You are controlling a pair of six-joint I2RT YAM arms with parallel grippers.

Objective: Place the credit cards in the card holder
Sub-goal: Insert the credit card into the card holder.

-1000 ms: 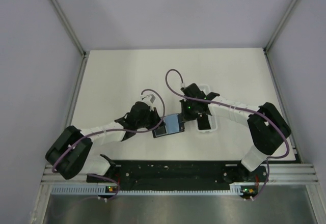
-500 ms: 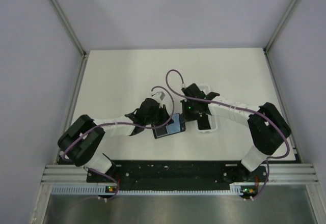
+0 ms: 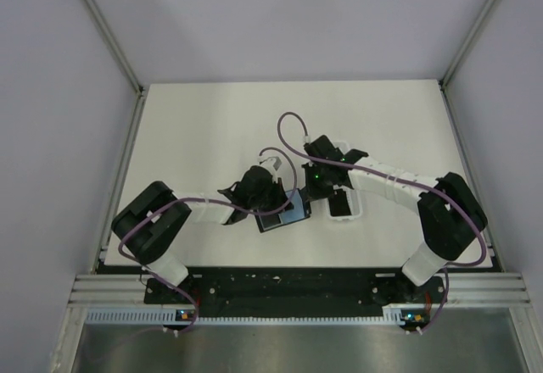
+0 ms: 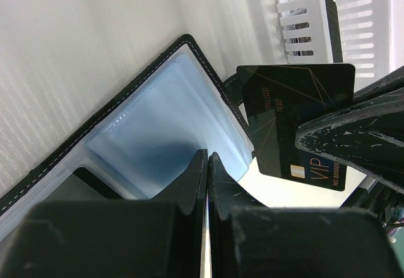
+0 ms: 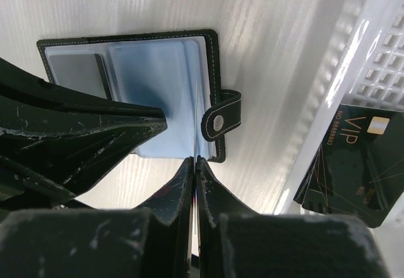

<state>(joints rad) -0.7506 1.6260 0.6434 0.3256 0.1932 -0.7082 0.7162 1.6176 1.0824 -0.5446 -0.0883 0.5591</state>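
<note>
Black folding wallet (image 5: 145, 69) lies open on white worktop (image 3: 195, 136). Left jaws clenched empty, pressing its blue-grey lining (image 4: 164, 120). Right jaws grasp dark rectangular card (image 4: 293, 120) above wallet edge.

The black card holder (image 3: 284, 210) lies open and flat mid-desk (image 3: 195, 136), blue-grey pockets up, snap strap at its right edge, with one dark gold-lettered credit card (image 4: 297, 123) on edge over it and more cards (image 5: 353, 170) stacked in the white tray (image 5: 385, 69) just right.
</note>
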